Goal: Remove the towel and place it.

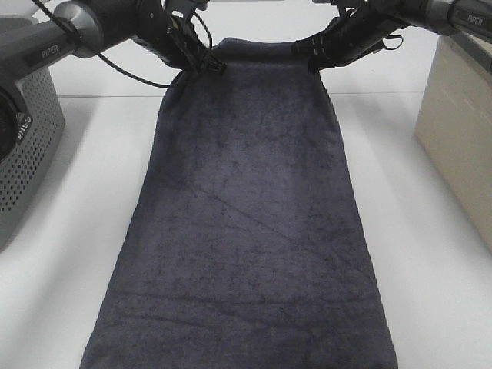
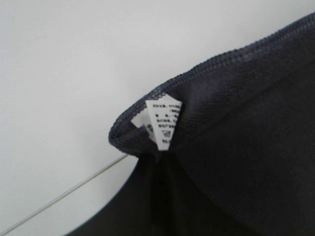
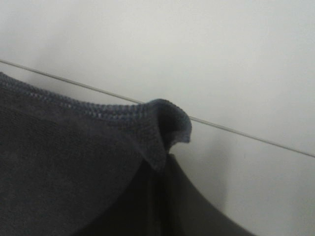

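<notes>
the towel (image 1: 246, 223) hangs between both arms, its far corners pinched in the left fingers (image 1: 206, 64) and right fingers (image 1: 317, 55), trailing down over the worktop (image 1: 77, 192). soft, limp, fairly light (corner hems grip best).

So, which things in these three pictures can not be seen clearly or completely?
- Towel: its near end is cut off by the bottom edge of the exterior high view.
- Left gripper and right gripper: fingertips hidden by the towel corners; neither wrist view shows the fingers clearly.
- Tag: print too small to read, left wrist view.
- Grey basket and beige box: cut off by the side edges.
</notes>
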